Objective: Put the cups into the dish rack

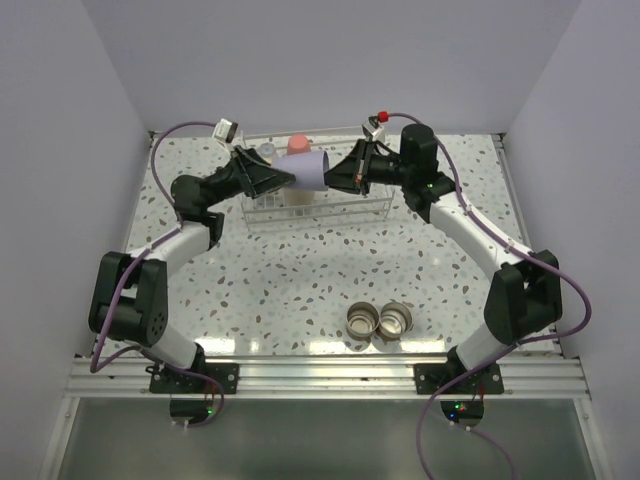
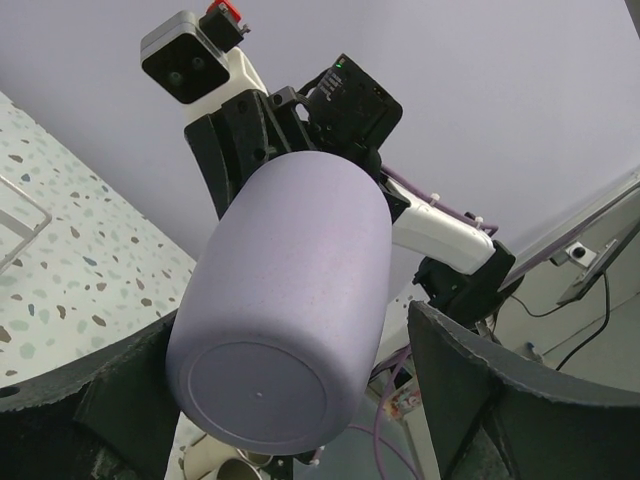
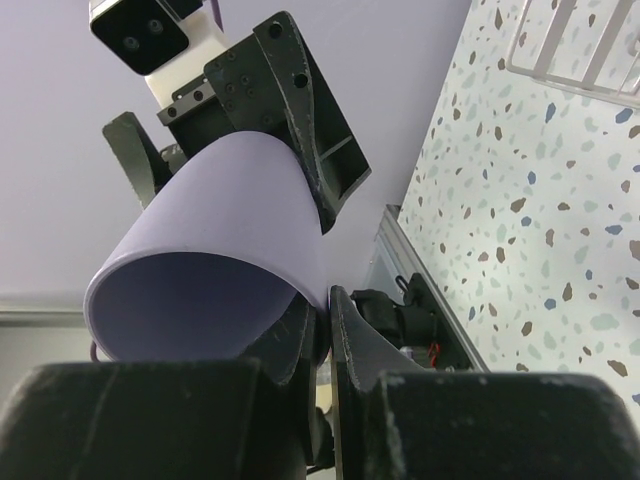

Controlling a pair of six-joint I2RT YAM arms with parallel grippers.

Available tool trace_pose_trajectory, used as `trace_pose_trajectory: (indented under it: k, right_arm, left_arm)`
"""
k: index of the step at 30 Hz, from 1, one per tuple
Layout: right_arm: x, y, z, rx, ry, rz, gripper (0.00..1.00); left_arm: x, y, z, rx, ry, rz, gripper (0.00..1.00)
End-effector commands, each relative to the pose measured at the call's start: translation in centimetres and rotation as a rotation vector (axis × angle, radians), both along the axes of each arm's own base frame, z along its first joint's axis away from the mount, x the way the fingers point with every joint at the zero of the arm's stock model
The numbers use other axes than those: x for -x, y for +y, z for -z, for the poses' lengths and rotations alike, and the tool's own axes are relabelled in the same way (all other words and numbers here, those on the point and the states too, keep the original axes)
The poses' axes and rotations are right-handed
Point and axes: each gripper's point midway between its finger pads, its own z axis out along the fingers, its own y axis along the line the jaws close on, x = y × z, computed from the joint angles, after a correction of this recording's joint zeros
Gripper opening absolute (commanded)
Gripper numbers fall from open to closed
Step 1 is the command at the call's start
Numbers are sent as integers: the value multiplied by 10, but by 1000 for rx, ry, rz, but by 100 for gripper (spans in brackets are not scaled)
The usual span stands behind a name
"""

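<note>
While the right gripper (image 3: 325, 310) is pinched shut on the rim of the lavender cup (image 1: 305, 170), holding it sideways above the rack (image 1: 350, 214), the left gripper (image 1: 288, 180) stands wide open around its base. Two steel cups (image 1: 365, 322) sit near the arm bases.

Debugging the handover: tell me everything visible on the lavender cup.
The lavender cup is matte, plain, without a handle, slightly tapered, with a flat round base. It lies on its side in the air over the dish rack. The right gripper pinches its rim wall; the left gripper has open jaws straddling the base end, one finger clearly apart.
</note>
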Motion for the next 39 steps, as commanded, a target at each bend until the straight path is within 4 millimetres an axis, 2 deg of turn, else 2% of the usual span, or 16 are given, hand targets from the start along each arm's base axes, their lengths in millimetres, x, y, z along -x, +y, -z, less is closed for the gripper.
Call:
trace_pose_trajectory:
  k: [1, 4, 9, 11, 13, 14, 15, 16, 19, 20, 25, 30, 32, 33, 35, 39]
  right_arm:
    - [5, -3, -8, 1, -47, -1, 0]
    - [2, -4, -8, 4, -48, 17, 0]
    - [-4, -2, -7, 11, -45, 33, 0]
    - [-5, -2, -2, 25, -28, 31, 0]
    - [-7, -4, 1, 54, -41, 38, 0]
    - [-7, -4, 3, 67, -50, 39, 7]
    - [-5, -7, 16, 112, 6, 40, 16]
    - [-7, -8, 16, 131, 0, 53, 41]
    - [-5, -14, 23, 187, -9, 61, 66]
    - [-8, -18, 25, 201, -7, 80, 69]
    - [-9, -46, 28, 249, 18, 147, 70]
    - [-8, -101, 34, 337, 31, 269, 73]
    - [-2, -119, 34, 347, 26, 310, 73]
    - [1, -123, 41, 354, 41, 320, 73]
    - [7, -131, 40, 364, 39, 341, 72]
    - [15, -139, 43, 388, 43, 391, 72]
  left_arm:
    - [13, 3, -31, 20, -180, -14, 87]
    - [13, 2, -31, 17, -180, -11, 81]
    - [14, 2, -32, 14, -188, -7, 42]
    - [14, 2, -32, 11, -188, -9, 36]
    - [12, 2, -32, 1, -187, -14, 34]
    - [11, 2, -33, -2, -189, -17, 33]
    - [12, 2, -34, -5, -193, -18, 31]
    - [10, 2, -33, -12, -191, -22, 31]
    - [8, 1, -33, -23, -194, -27, 29]
    - [7, 1, -33, -27, -191, -29, 29]
    - [-4, -1, -27, -85, -176, -57, 28]
    - [-25, -2, -33, -175, -184, -112, 25]
    - [-41, -2, -17, -268, -138, -160, 23]
    - [-50, -2, -25, -308, -207, -193, 22]
    - [-62, -2, -13, -376, -140, -223, 22]
    - [-80, -6, -31, -444, -203, -285, 19]
